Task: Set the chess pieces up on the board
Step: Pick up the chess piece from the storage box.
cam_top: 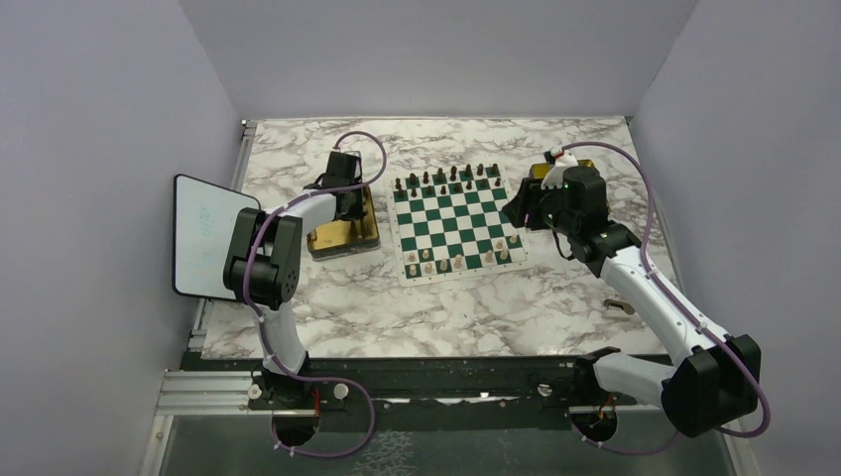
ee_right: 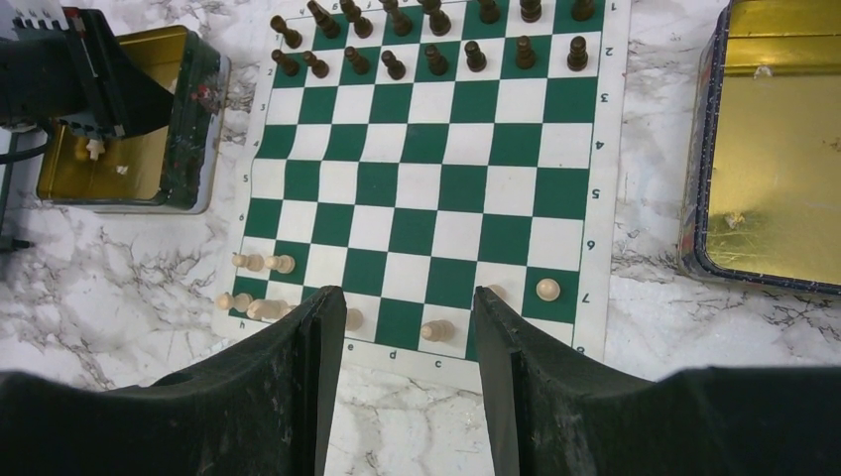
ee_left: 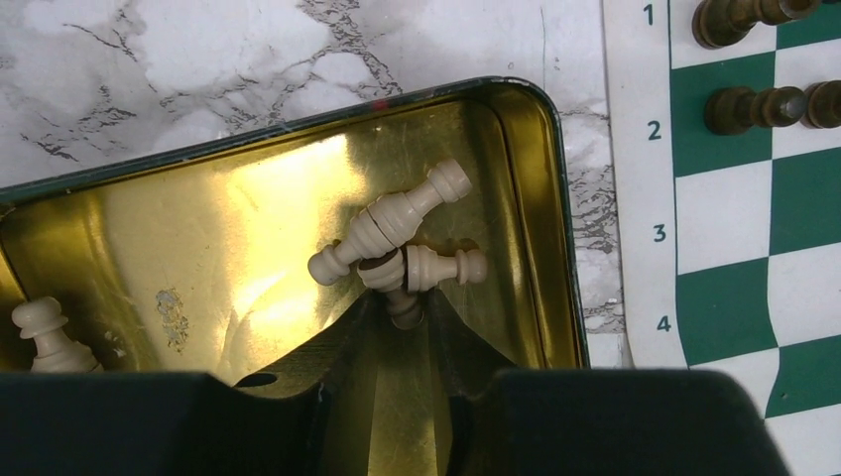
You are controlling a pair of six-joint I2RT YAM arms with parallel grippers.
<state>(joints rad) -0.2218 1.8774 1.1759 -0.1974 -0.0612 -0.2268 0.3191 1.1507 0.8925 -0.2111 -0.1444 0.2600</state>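
Black fingers (ee_left: 337, 377) of the left gripper (ee_left: 402, 302) are filling the bottom of the left wrist view, reaching down into a gold tray (ee_left: 198, 218). Its jaws are standing narrow, with the end of one cream piece (ee_left: 405, 309) sitting between the tips. Whether the pads are actually pressing on it I cannot tell. At twelve o'clock of the tips, three more cream chess pieces (ee_left: 392, 223) are lying on their sides, close together. A further one is lying toward nine o'clock by the tray's wall.

Seen from above, this tray is sitting at nine o'clock of the board (cam_top: 451, 223) on the marble table (cam_top: 397, 317). A white tablet (cam_top: 203, 233) is leaning farther out at nine o'clock.

The right gripper (ee_right: 409, 297) is hanging over the board's three o'clock edge, its jaws standing wide apart with cream pieces and bare squares showing between them. Dark pieces (ee_right: 436, 50) are lining the two rows along the twelve o'clock edge. Cream chess pieces are only partly filling the two rows along the six o'clock edge. A second gold tray (ee_right: 783, 149) is sitting at three o'clock of the board, just beside it and mostly hidden by the right gripper in the overhead view.
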